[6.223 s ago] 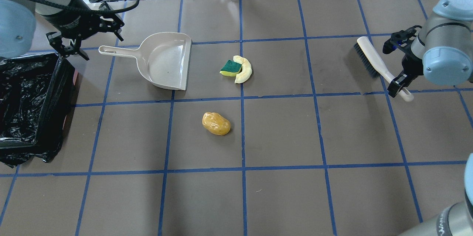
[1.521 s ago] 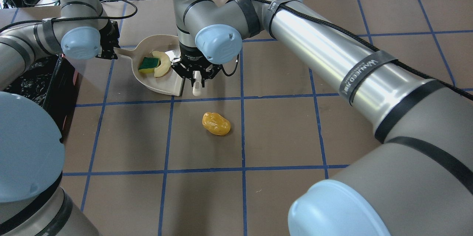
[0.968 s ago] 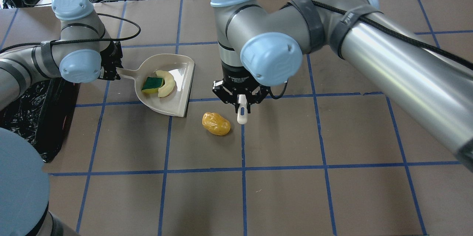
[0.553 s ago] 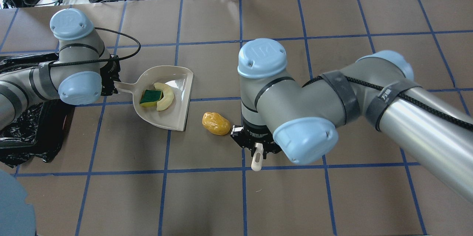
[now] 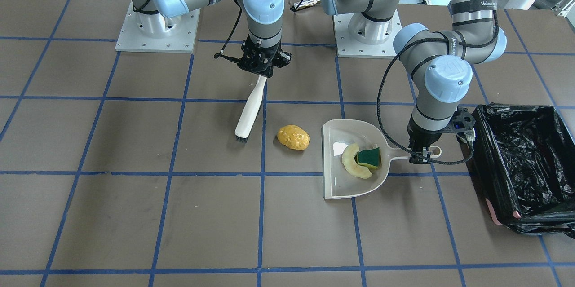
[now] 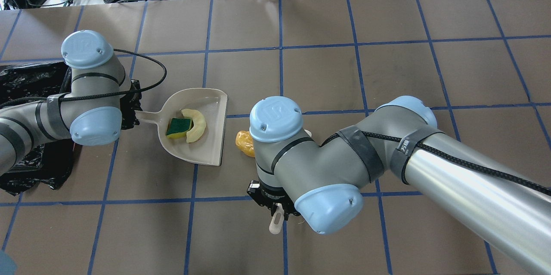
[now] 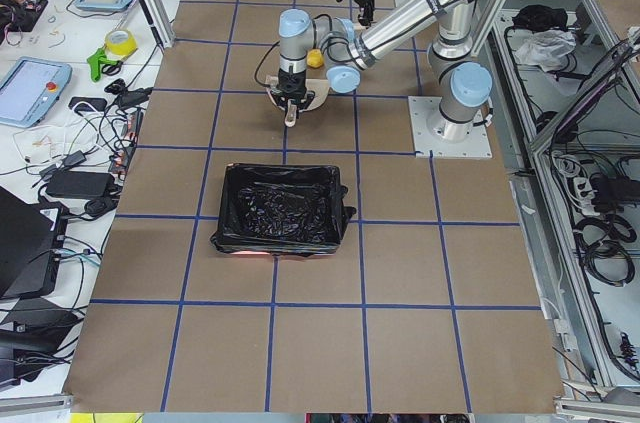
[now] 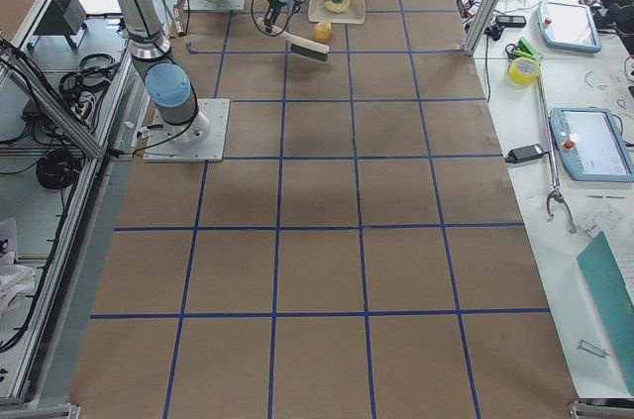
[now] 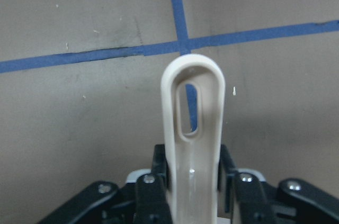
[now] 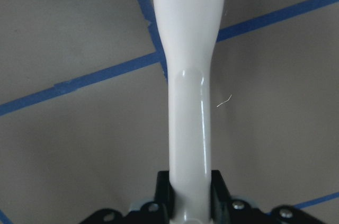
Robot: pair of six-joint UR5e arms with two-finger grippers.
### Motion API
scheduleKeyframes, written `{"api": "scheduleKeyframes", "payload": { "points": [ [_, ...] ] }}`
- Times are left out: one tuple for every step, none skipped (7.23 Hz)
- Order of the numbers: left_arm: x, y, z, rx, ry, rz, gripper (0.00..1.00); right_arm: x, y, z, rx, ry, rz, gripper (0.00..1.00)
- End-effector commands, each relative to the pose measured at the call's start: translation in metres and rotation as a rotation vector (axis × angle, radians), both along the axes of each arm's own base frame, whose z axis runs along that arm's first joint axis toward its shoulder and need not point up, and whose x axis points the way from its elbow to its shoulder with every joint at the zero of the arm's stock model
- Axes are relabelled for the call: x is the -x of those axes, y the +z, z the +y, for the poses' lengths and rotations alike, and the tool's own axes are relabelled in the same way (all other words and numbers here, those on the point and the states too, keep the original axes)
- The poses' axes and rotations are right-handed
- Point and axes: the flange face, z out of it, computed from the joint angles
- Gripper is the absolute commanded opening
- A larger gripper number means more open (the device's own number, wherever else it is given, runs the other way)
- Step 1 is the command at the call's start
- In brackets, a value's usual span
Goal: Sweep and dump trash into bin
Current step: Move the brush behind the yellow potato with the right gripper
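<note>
"ur" logo on blue joint cap; perhaps "wanjeed" on black arm strap

Both arms bent and low, left hand and right hand pointing down, each clamped shut.

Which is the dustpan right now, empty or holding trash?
Holding trash: the green sponge piece and pale crescent slice lie inside the dustpan; the orange lump sits outside it.
</note>
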Motion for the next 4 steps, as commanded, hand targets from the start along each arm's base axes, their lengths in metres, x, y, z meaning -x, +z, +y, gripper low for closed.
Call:
{"api": "scheduleKeyframes", "payload": {
  "points": [
    [0.003,-0.003,0.006,-0.004,0.011,0.003,0.0,-0.016,-0.006,-0.01,-0.008,-0.013,-0.059,0.0],
    [0.003,-0.002,0.006,-0.002,0.011,0.002,0.0,-0.03,-0.009,-0.022,-0.003,-0.004,-0.062,0.0],
    [0.003,-0.002,0.005,-0.001,0.013,0.002,0.0,-0.055,-0.008,-0.032,0.009,0.025,-0.073,0.01],
    [0.004,-0.002,0.005,-0.001,0.01,0.002,0.0,-0.077,-0.015,-0.043,0.019,0.055,-0.061,0.01]
  ]
}}
